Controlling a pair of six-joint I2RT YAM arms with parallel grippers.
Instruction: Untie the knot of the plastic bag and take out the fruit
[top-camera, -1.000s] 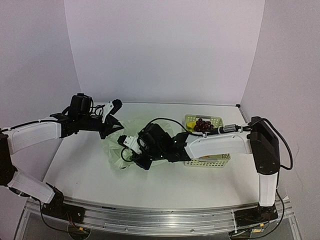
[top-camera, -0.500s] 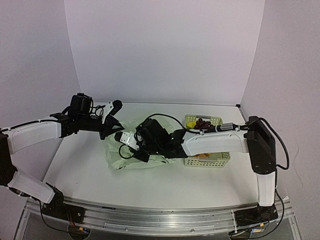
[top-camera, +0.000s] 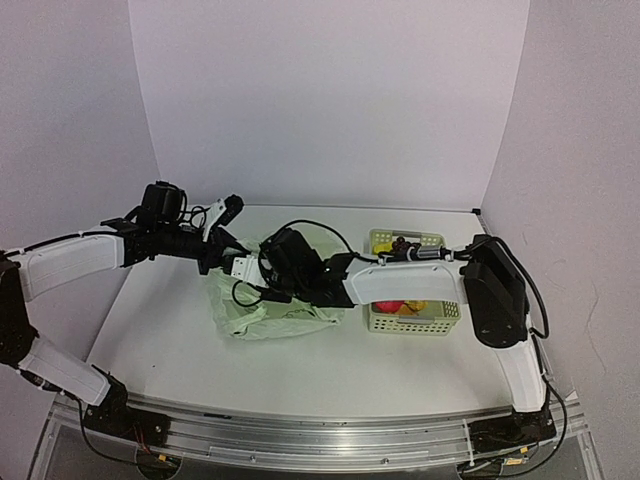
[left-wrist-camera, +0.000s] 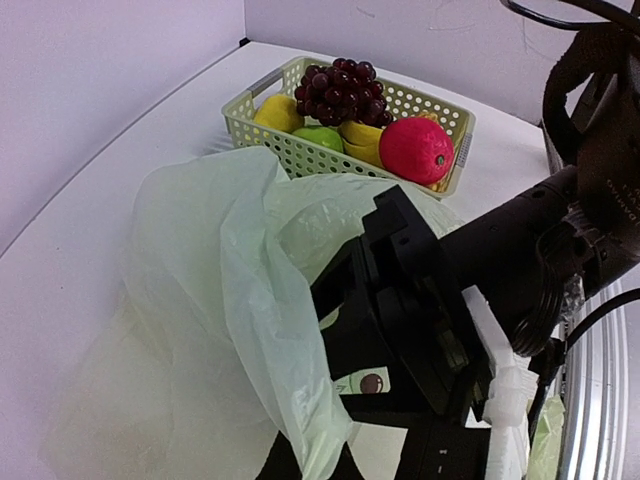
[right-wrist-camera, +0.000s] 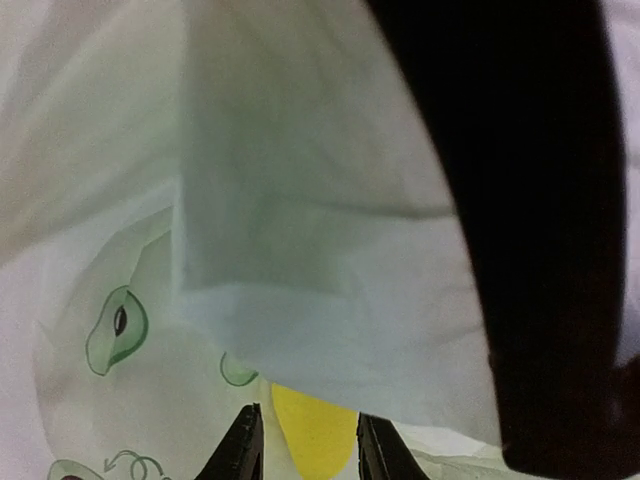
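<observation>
Moved: right gripper has gone farther back over the last second, in under the raised film of the plastic bag; its forearm now uncovers more of the basket.
Left gripper: clamped on the bag's upper edge, holding it up; its fingers are buried in film in its own camera.
Right gripper: fingertips apart, a yellow patch between them; whether it is pinched or only seen through the gap, I cannot tell.
Fruit: grapes, red apple, yellow and green pieces piled in the basket, right of the bag.
Bag: slumped mid-table, contents hidden.
Knot: not to be made out among the folds.
Dark shape: fills the right of the right wrist view, unidentifiable.
</observation>
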